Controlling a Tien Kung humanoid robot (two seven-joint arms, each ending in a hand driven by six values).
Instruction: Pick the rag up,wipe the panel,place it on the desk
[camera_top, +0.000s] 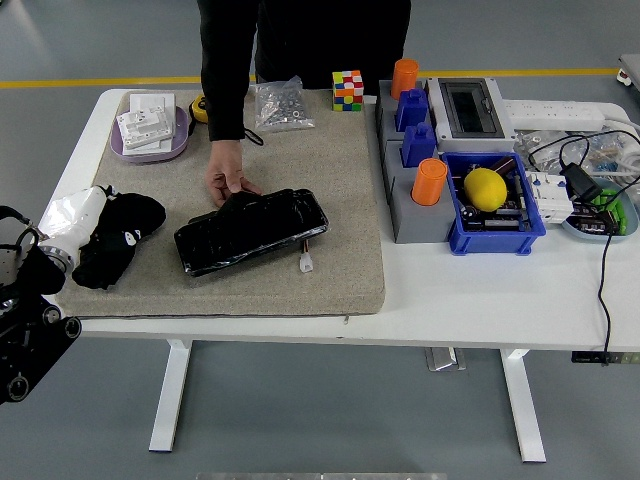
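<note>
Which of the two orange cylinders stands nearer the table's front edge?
The orange cylinder just left of the blue bin holding the lemon. The other orange cylinder stands at the back, right of the cube.

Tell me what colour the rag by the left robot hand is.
Black, with a small white mark; the rag shows best in the head view.

Left hand (118, 240) fingers under rag (100, 262)

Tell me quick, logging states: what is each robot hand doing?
Left hand: closed on the black rag on the beige mat.
Right hand: not in view.
</note>
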